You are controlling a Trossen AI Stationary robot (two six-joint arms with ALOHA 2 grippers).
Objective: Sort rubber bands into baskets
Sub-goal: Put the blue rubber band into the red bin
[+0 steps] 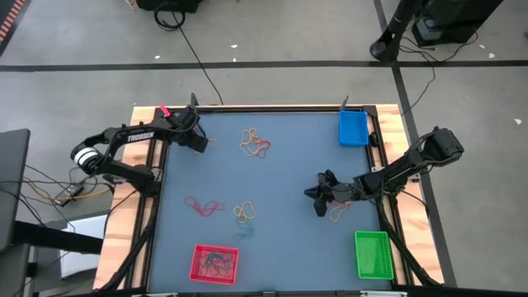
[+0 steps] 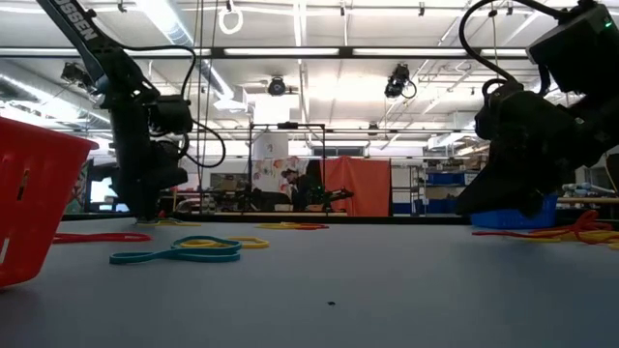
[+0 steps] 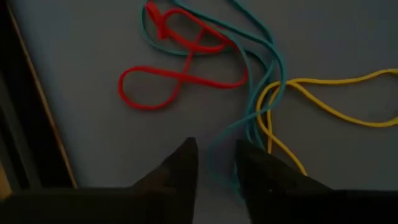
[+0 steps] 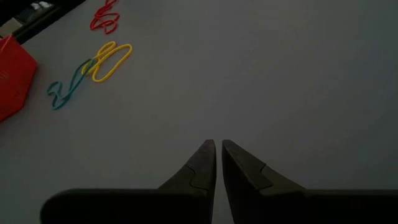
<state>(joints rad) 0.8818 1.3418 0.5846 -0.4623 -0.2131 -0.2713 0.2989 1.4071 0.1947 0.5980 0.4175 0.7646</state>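
Note:
My left gripper [image 1: 205, 143] is at the far left of the table, low, slightly open. In its wrist view its fingertips [image 3: 216, 152] stand on either side of the near end of a teal rubber band [image 3: 264, 68]. This band lies tangled with red bands [image 3: 180, 68] and a yellow one [image 3: 336, 93]. My right gripper [image 1: 318, 196] is shut and empty at the right of the table's middle, its tips [image 4: 216, 146] over bare mat. The blue basket [image 1: 353, 128], green basket [image 1: 371, 253] and red basket [image 1: 214, 262] stand on the table. My left gripper has the teal band's near end [image 3: 231, 171] in the gap between its fingers, close to one of them. I cannot tell whether a finger touches it. The band lies slack on the mat.
More bands lie on the mat: a yellow and red cluster [image 1: 254, 142] at the far middle, red ones [image 1: 204, 206], yellow ones [image 1: 244, 212] and a teal one [image 1: 243, 235] near the red basket. Some lie beside my right gripper [image 1: 338, 213]. The red basket holds dark loops.

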